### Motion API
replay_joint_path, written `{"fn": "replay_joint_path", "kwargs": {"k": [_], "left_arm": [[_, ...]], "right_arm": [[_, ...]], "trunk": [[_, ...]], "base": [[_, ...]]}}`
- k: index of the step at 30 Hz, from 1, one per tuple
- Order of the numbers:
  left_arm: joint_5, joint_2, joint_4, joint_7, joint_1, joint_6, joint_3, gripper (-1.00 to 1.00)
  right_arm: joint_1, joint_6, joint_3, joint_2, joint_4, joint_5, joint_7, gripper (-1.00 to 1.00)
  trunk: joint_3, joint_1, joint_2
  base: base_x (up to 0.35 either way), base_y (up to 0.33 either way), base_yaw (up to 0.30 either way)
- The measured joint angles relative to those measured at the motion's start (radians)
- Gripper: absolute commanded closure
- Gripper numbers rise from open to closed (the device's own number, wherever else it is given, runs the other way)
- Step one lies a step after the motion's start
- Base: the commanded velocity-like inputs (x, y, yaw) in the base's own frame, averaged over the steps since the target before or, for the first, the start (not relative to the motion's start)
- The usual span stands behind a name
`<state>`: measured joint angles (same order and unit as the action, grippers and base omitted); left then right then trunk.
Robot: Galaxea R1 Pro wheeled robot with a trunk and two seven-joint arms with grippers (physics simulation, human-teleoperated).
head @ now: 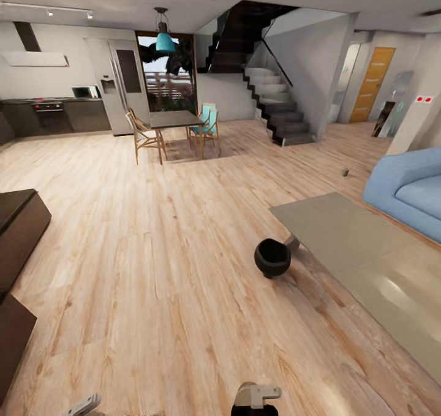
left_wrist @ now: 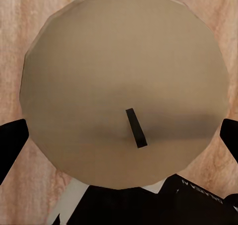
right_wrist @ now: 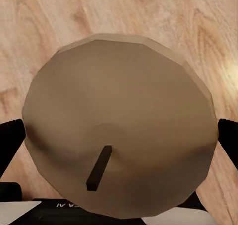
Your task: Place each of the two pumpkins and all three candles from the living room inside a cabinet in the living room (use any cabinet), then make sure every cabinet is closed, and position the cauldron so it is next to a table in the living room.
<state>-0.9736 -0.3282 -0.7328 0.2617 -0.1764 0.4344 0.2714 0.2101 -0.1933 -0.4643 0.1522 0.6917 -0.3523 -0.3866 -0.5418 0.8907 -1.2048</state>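
Note:
In the left wrist view a squat grey-brown candle with a short black wick sits between the black fingers of my left gripper, which is shut on it above the wood floor. My right gripper is shut on a second candle in the same way. A third small grey stub lies on the floor near the sofa. The black cauldron stands on the floor by the corner of the low grey table. The dark-brown cabinet runs along the left edge. The pumpkins are out of view.
A blue sofa stands at the right behind the low table. Far back are a dining table with chairs, a kitchen counter and a staircase. Open wood floor stretches between the cabinet and the cauldron. My arms' ends show at the bottom edge.

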Motion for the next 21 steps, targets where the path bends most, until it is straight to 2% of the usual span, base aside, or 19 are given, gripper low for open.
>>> {"fn": "replay_joint_path", "kwargs": {"k": [4, 13, 19, 21], "left_arm": [[0.0, 0.0, 0.0, 0.0, 0.0, 0.001, 0.0, 1.0], [0.0, 0.0, 0.001, 0.0, 0.0, 0.0, -0.001, 1.0], [0.0, 0.0, 0.001, 0.001, 0.0, 0.0, -0.001, 1.0], [0.0, 0.0, 0.001, 0.002, 0.0, 0.0, -0.001, 1.0]], "right_arm": [[0.0, 0.0, 0.0, 0.0, 0.0, 0.0, 0.0, 1.0], [0.0, 0.012, -0.003, 0.0, 0.0, 0.0, 0.0, 1.0], [0.0, 0.021, -0.055, 0.0, 0.0, -0.001, 0.0, 1.0], [0.0, 0.021, -0.06, -0.001, 0.0, 0.0, 0.0, 1.0]], "trunk": [[0.003, 0.0, 0.0], [0.011, 0.0, 0.0], [0.016, 0.0, 0.0], [0.017, 0.0, 0.0]], "base": [[0.106, 0.0, 0.267], [0.31, 0.0, 0.266], [0.332, 0.0, 0.267], [0.332, 0.0, 0.277]]}}
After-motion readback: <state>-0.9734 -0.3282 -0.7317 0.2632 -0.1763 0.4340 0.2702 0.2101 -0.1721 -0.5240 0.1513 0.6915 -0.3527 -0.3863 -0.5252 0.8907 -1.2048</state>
